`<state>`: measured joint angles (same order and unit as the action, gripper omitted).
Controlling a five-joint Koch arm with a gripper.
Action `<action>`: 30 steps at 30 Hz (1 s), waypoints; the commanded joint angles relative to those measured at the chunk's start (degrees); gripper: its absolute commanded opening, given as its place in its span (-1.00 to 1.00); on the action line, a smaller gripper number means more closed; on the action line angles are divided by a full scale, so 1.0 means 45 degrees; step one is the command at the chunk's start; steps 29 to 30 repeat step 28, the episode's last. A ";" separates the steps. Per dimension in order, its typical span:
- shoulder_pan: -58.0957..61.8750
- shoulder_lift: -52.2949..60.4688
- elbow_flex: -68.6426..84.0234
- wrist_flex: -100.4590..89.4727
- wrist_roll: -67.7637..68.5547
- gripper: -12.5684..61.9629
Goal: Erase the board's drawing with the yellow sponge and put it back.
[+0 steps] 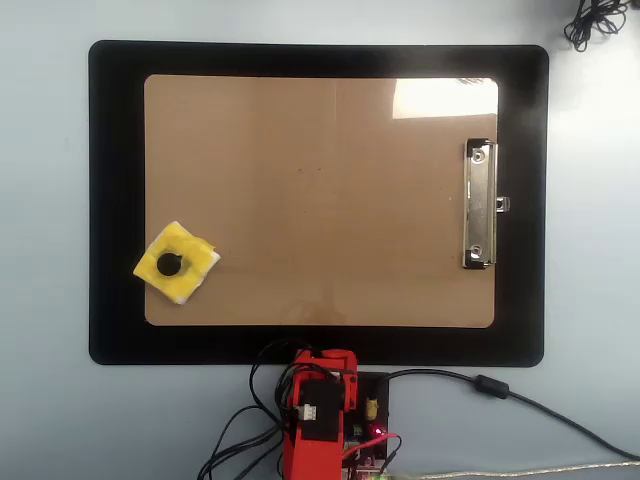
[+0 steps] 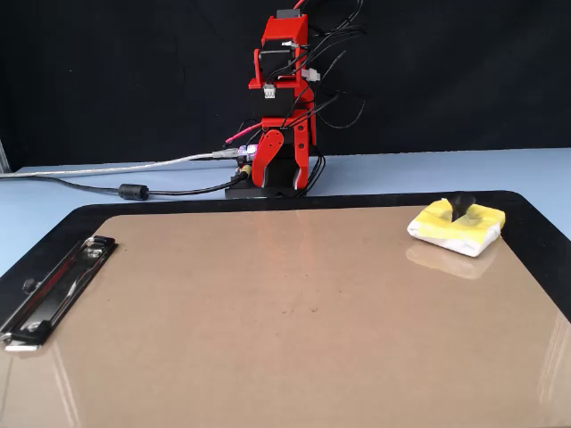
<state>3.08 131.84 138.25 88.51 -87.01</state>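
The tan board point(image 1: 320, 200) lies flat, its silver clip at the overhead view's right. The yellow sponge point(image 1: 176, 263), black knob up, rests on its lower-left corner, well apart from the folded-back hand. Only faint specks of the drawing point(image 1: 312, 169) show mid-board.

— Can you see the gripper from where you stand?
— Yes. The arm point(image 2: 284, 98) is folded upright over its base, and the jaws can be made out in the fixed view, pointing down.
— The drawing?
— Only faint specks on the board point(image 1: 320, 200), too small to read.
— And the board's near edge?
— Cut off by the fixed view's lower border point(image 2: 285, 392).
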 commanded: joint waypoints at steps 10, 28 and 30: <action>0.0000 0.0664 0.0918 0.0957 -0.0117 0.25; -0.0039 0.0664 0.0918 0.0937 -0.0137 0.25; -0.0039 0.0664 0.0918 0.0937 -0.0137 0.25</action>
